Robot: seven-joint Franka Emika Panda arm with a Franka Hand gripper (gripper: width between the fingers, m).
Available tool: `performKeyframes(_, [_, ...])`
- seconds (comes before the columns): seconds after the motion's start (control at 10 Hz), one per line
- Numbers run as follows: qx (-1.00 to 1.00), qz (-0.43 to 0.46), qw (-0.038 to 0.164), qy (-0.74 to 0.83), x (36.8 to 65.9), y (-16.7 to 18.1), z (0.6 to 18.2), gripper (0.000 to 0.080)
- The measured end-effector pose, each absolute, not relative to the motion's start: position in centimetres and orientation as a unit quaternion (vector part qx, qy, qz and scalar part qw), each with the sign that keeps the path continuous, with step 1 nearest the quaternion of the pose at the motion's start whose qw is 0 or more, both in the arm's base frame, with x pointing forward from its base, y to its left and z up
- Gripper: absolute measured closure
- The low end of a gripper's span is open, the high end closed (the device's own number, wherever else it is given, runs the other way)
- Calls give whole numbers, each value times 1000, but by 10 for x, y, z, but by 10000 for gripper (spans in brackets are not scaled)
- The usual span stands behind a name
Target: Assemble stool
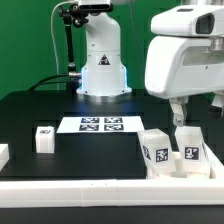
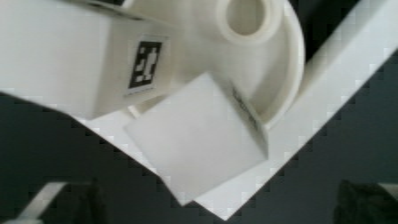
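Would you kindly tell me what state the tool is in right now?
Tool: open wide, holding nothing.

No legible text; legs (image 1: 152, 138) bear tags (image 1: 158, 154), seemingly coded patterns.

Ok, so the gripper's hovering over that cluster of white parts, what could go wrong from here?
1. In the wrist view the tagged leg and another leg crowd close to the seat; closing on one could shove the others.
2. The open gripper hangs above parts close to the front rail, so a finger might catch it coming down.
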State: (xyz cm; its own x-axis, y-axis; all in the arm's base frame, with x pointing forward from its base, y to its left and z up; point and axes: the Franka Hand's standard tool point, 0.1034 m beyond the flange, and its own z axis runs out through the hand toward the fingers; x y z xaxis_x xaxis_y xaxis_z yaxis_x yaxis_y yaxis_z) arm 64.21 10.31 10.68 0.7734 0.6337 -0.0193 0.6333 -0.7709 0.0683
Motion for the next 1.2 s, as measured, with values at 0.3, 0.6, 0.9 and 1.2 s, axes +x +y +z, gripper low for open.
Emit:
performKeyframes(0.3, [881, -8, 50, 470, 641, 102, 104, 151])
performKeyframes(0.6, [852, -16, 51, 520, 641, 97, 97, 151])
performKeyframes(0.9, [852, -18, 52, 521, 643, 98, 85, 151])
performKeyframes(1.2, [864, -19, 52, 501, 642, 95, 82, 410])
